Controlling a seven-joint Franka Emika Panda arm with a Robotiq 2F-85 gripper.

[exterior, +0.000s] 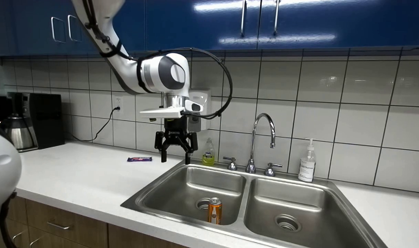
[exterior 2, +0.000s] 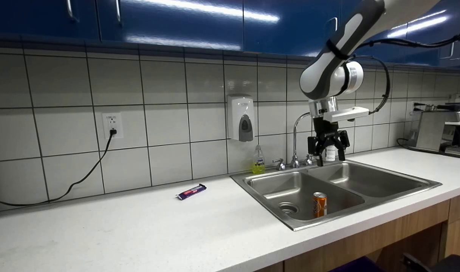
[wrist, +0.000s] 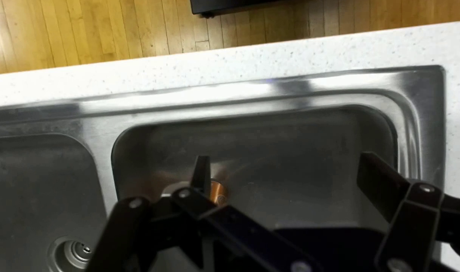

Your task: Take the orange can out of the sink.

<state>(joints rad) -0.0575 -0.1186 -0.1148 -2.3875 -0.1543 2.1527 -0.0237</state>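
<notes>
Can (exterior: 215, 211) stands upright in the sink (exterior: 133, 203) — well below the jaws and off toward the divider (exterior: 244, 198), not centred under the gap. In the wrist view the divider-side finger (wrist: 202, 173) partly covers it, so that sideways offset is what the coming move turns on; fore-and-aft offset I can't pin down. Long axis of the can is vertical, in line with the down-pointing jaws. Jaws are spread wide, nothing between them, touching neither can nor sink; they hang in the air in both exterior views. Looks like the approach step, pick not yet made. My read: shift toward the divider first, then lower — straight down from here that finger could knock the can over. Gap looks wide enough to straddle it. Close on the orange sides below the silvery top; smooth metal may slip.
</notes>
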